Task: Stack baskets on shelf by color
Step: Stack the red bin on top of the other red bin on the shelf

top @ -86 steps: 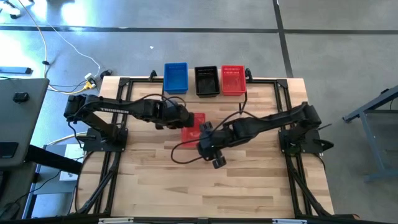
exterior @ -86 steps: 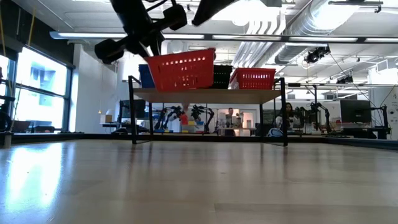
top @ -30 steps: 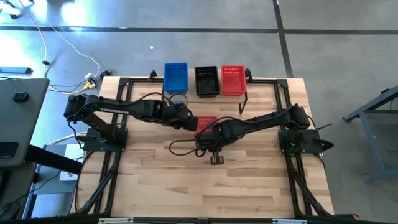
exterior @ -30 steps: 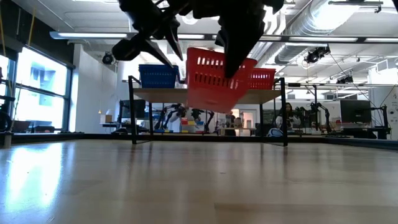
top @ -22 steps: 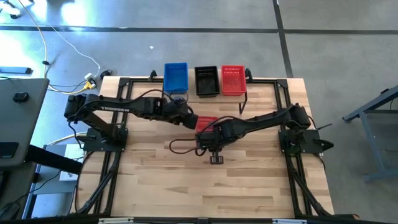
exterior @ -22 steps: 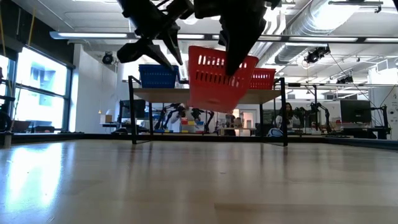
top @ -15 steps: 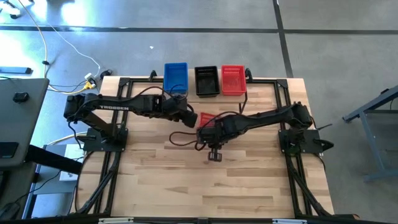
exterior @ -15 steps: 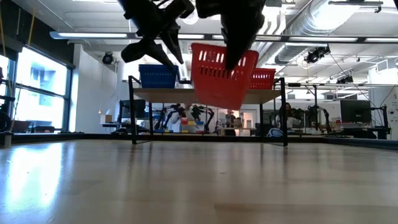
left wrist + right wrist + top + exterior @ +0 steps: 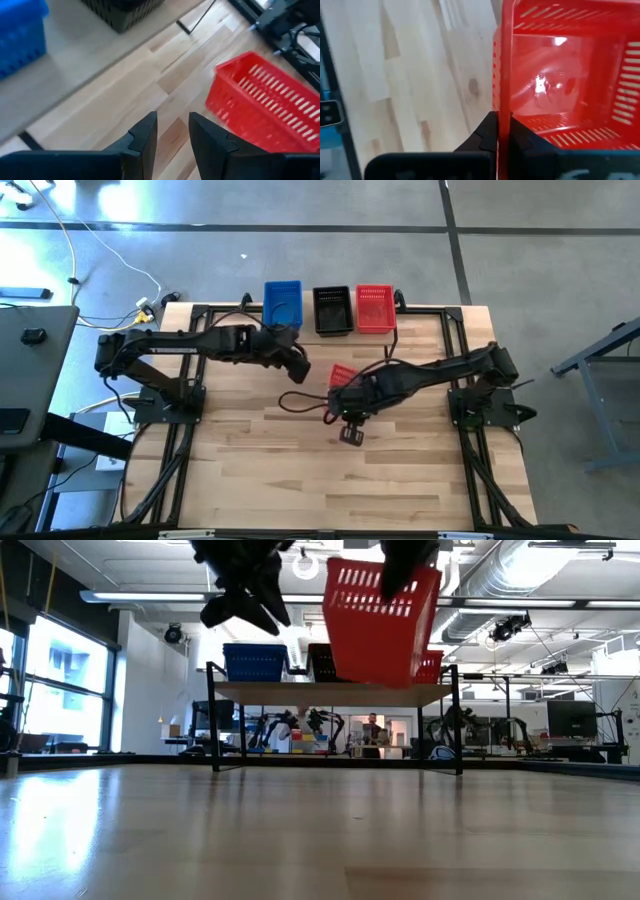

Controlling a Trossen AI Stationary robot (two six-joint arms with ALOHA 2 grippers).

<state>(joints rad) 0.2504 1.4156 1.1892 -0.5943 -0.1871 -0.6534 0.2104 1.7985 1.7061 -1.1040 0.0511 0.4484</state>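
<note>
step: carrying red basket (image 9: 378, 622) to the shelf (image 9: 335, 690) | right gripper (image 9: 501, 134) pinches its wall, basket lifted, tilted, in front of shelf | left gripper (image 9: 171, 131) empty, fingers slightly apart | next: nest it into the shelf's red basket (image 9: 375, 307) (judged)

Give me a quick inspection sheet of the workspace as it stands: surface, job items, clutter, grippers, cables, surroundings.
Surface: wooden tabletop, bare.
Job's things: shelf carries blue basket, black basket and red basket; another red basket, the held basket, hangs tilted in the air.
Clutter: nothing seen.
Grippers: right gripper shut on the held basket's wall; left gripper open, empty, beside it.
Cables: black loop under the right arm; floor cords.
Surroundings: lab with other robot arms behind the shelf.
</note>
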